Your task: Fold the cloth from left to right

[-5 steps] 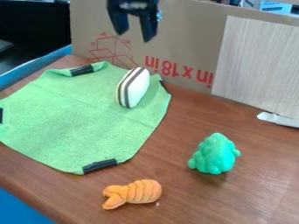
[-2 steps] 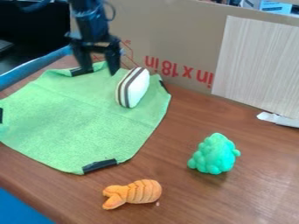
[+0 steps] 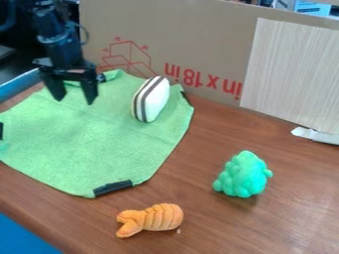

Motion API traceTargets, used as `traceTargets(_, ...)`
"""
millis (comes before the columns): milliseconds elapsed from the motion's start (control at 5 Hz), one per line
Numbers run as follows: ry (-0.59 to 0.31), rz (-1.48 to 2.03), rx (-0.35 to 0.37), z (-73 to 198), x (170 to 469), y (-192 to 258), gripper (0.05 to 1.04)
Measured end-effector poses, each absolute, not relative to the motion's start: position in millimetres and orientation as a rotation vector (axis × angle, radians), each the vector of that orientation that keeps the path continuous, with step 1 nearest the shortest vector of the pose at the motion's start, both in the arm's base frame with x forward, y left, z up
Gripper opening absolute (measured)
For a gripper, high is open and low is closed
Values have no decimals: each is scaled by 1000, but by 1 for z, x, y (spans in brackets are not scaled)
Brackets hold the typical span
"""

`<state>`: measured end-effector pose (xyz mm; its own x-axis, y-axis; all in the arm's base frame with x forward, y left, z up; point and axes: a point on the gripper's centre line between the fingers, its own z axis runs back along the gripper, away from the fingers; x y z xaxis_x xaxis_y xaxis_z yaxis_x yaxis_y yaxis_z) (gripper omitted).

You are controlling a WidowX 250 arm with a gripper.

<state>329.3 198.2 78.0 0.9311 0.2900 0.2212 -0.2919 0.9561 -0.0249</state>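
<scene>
Cloth Lay Spread and Unfolded, With the Whole Fold Left to Do

The green cloth [image 3: 99, 139] lay open on the left side of the worktop [image 3: 232, 228], reaching close to its far left corner. No flap had been turned over. Black strips marked parts of its rim, among them the near strip [image 3: 113, 188] and the left strip [image 3: 1, 130]. Its surface was mostly flat, a little raised and rumpled along the far side.

The gripper [image 3: 74, 99] hung over the far left part of the cloth, its two fingers pointing down and spread well apart. It had hold of nothing. Whether its tips touched the fabric could not be told.

By that evidence the job stood at its very start: the arm was on the side to be lifted, but the grasp, the lift, the carry to the right and the laying down were all undone. The next move probably called for closing on the left rim, where a strip might have offered a firmer pinch.

One likely snag was the white toy with brown stripes [image 3: 153, 99], which rested on the right part of the cloth and could have ended up under the fold. The green bumpy toy [image 3: 243, 176] and the orange toy [image 3: 155, 217] sat on the worktop, apart from the cloth.
</scene>
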Motion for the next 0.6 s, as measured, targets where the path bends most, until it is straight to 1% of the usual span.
traceTargets(200, -236, 302, 51, 71, 317, 210, 999)
traceTargets(400, -269, 373, 69, 74, 299, 235, 999)
traceTargets(600, -277, 421, 70, 75, 289, 249, 999)
